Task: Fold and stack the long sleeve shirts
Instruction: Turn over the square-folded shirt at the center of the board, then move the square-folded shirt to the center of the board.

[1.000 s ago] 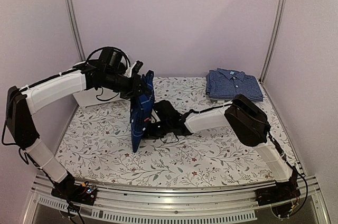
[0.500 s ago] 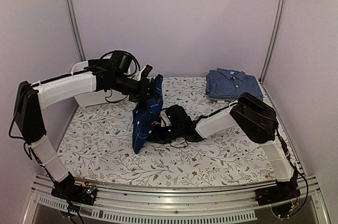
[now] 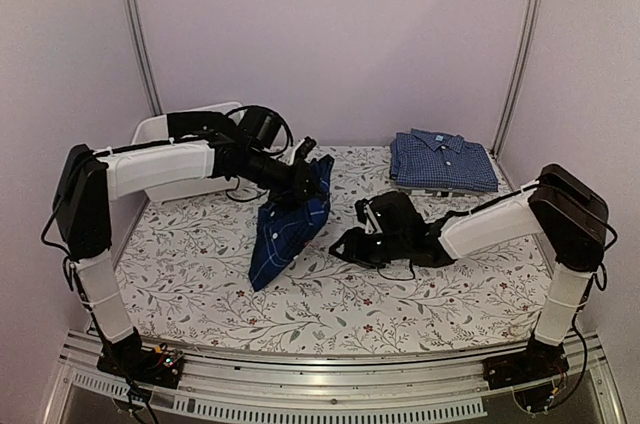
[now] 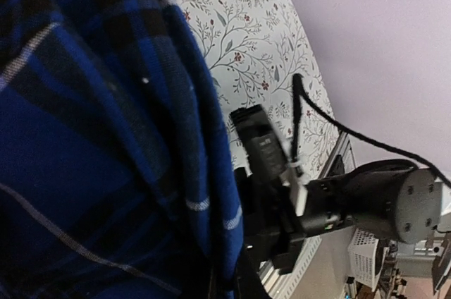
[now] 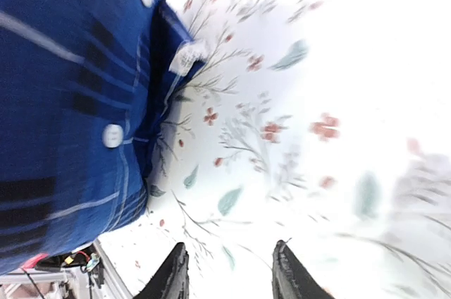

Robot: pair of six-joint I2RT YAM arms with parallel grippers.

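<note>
Grips the plaid shirt (image 3: 285, 229) by its top edge in the closed left hand (image 3: 305, 166), cloth hanging below that hand down to the desk (image 3: 200, 264), probably so it drops straight for folding; holds the right hand (image 3: 345, 244) open and empty, low beside the drape; shows the checked shirt (image 3: 442, 161) folded well beyond the right hand, likely the stack's base.

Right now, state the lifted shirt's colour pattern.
Plaid shirt: navy and royal blue, thin white lines; left wrist view.
</note>
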